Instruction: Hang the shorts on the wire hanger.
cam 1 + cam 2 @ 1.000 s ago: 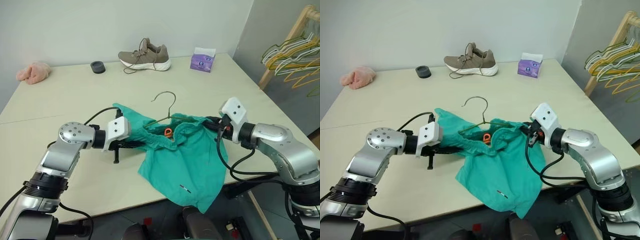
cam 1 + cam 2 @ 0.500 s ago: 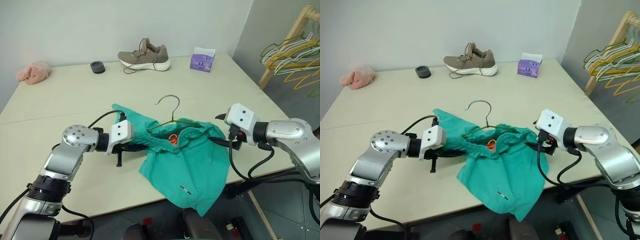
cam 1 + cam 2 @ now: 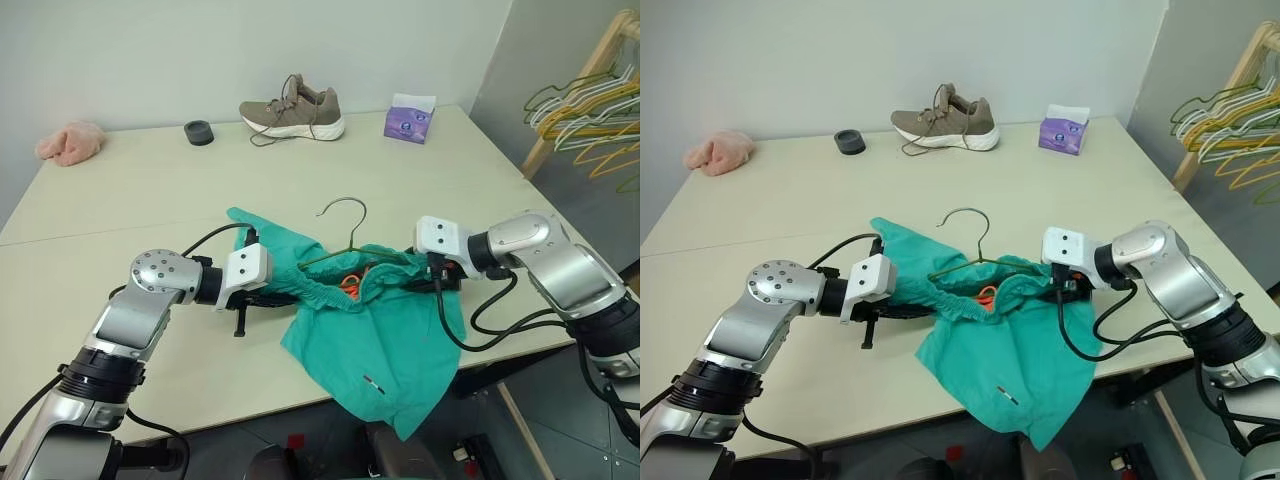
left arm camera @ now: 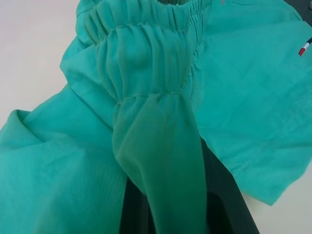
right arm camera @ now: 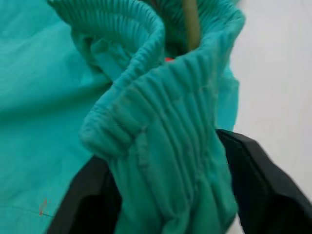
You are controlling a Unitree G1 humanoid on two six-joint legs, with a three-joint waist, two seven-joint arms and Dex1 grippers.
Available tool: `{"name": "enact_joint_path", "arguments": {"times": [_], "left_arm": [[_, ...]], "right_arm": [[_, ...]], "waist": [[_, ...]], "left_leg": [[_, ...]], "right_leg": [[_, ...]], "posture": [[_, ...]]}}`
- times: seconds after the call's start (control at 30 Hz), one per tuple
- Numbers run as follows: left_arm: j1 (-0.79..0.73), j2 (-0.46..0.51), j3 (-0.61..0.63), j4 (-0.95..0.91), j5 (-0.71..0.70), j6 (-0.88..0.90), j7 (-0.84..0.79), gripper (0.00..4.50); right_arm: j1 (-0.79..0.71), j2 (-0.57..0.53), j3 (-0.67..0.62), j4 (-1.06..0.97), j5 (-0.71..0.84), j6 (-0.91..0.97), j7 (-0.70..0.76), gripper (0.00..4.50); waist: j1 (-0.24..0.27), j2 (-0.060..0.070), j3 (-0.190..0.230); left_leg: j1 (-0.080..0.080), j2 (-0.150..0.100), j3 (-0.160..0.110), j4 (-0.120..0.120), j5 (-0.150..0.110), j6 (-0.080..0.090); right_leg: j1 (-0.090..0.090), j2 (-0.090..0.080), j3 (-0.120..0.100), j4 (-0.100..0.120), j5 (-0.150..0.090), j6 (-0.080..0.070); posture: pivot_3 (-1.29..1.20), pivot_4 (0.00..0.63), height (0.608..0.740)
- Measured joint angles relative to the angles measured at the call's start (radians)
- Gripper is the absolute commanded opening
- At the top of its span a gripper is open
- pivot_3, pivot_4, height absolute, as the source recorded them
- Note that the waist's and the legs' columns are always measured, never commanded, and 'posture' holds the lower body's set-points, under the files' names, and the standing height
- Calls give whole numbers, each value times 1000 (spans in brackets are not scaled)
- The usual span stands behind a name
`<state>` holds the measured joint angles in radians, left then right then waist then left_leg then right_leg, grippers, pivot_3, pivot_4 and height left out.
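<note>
Two grippers holding shorts (image 3: pixel 375 335) up over front edge of surface (image 3: pixel 130 215). Left gripper (image 3: pixel 285 297) pinching left end of waistband, jaws shut tight on it. Wire hanger (image 3: pixel 345 240) sitting inside open waistband in middle, hook poking up. Right gripper (image 3: pixel 412 283) at right end of waistband, bunched cloth sitting between its two fingers (image 5: pixel 258 190). Shorts legs hanging down past surface edge.

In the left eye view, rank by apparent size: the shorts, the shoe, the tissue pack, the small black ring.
1. shorts, though nearest the camera
2. shoe
3. tissue pack
4. small black ring
The shoe, pack and ring sit at a similar depth along the table's far edge, so their order is fair.
</note>
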<state>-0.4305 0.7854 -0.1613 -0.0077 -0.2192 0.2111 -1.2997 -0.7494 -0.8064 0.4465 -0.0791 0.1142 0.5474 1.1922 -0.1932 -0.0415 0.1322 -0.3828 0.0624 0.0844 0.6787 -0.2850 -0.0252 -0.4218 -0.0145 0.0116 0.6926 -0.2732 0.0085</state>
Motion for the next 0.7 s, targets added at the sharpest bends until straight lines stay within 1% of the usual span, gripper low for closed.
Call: {"name": "enact_joint_path", "arguments": {"times": [0.03,0.17,0.2,0.23,0.3,0.33,0.37,0.43,0.5,0.67,0.7], "left_arm": [[0,0,0,0,0,0,0,0],[0,-10,0,-1,-1,7,2,0],[-2,-10,0,-1,-1,11,2,342],[-4,-10,0,-1,-1,17,2,702],[-12,-10,0,0,-1,24,1,1192],[-15,-12,0,1,-4,25,0,1560],[-17,-14,0,1,-5,25,1,1787],[-35,-52,22,16,-28,35,15,2361],[-54,-63,43,22,-41,38,27,2932],[-52,-21,88,43,-57,47,28,4478],[-48,-14,104,61,-57,48,37,4478]], "right_arm": [[-4,3,2,1,-3,1,11,1445],[-14,11,3,2,-14,10,33,220],[-14,12,3,2,-14,12,41,7],[-14,13,3,2,-15,14,49,0],[-14,19,3,0,-18,17,52,0],[-14,19,3,0,-18,26,52,0],[-14,19,3,-1,-18,29,53,0],[-9,12,-2,-8,-16,48,53,0],[-6,11,-7,-21,-13,68,52,0],[44,-4,-65,-85,31,141,48,0],[61,-13,-82,-96,40,160,45,0]], "waist": [[0,0,0],[0,0,0],[0,0,1],[0,1,1],[0,1,2],[0,2,2],[0,2,2],[0,2,3],[0,2,4],[-4,3,5],[-3,3,5]], "left_leg": [[0,0,0,0,0,0],[0,0,0,0,0,0],[0,0,0,0,0,0],[0,0,0,0,0,0],[0,0,0,0,0,0],[0,0,0,0,0,0],[0,0,0,0,0,0],[0,0,0,0,0,0],[0,0,0,0,0,0],[0,1,0,0,0,0],[0,1,0,0,0,0]], "right_leg": [[0,0,0,0,0,0],[0,0,0,0,0,0],[0,0,0,0,0,0],[0,0,0,0,0,0],[0,0,0,1,0,0],[0,0,0,1,0,0],[0,0,0,1,0,0],[0,0,0,1,0,0],[0,0,0,1,0,0],[0,-1,0,0,0,0],[0,-1,-1,1,0,0]], "posture": [[-198,118,740],[-201,122,740],[-203,124,740],[-204,125,740],[-207,126,740],[-207,126,740],[-207,126,740],[-212,127,740],[-215,123,740],[-217,117,740],[-218,117,740]]}}
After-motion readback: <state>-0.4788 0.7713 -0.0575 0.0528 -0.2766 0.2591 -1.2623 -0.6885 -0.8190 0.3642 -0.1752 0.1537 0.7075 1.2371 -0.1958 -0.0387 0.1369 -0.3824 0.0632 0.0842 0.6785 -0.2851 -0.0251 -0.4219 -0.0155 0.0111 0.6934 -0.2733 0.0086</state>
